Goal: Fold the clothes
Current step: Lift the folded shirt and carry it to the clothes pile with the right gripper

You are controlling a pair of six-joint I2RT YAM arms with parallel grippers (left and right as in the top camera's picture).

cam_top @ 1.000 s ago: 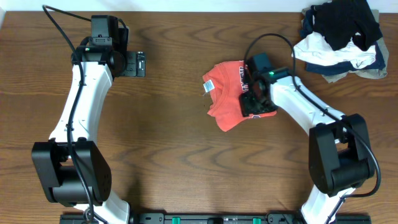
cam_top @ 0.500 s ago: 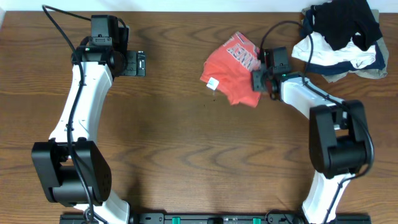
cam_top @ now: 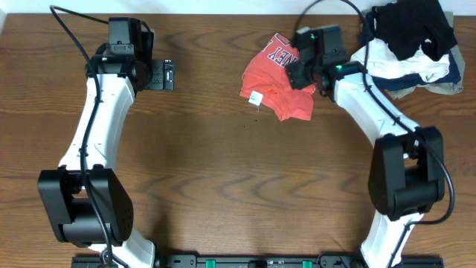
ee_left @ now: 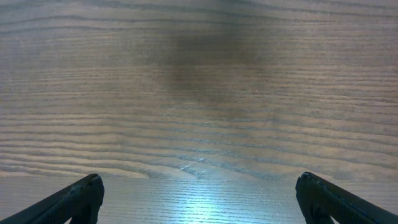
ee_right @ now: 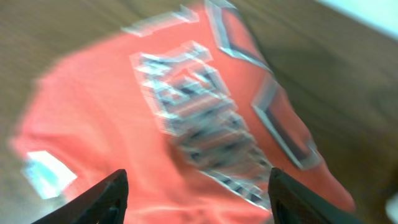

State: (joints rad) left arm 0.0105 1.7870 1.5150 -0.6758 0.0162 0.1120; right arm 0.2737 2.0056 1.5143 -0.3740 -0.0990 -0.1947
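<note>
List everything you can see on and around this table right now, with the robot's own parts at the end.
T-shirt: one, coral-red with pale print, crumpled at the back of the table, right of centre.
Neck tag: one, white, on the T-shirt's left edge.
Heap of garments: one pile, black, white, navy and tan, in the far right corner.
Table: one, dark brown wood grain, under everything.
Left arm: one, white with black joints, along the left side.
Right arm: one, white with black joints, reaching from the right toward the T-shirt.
Left claw: one, black, open over bare wood.
Right claw: one, black, open, over the T-shirt's right part.
</note>
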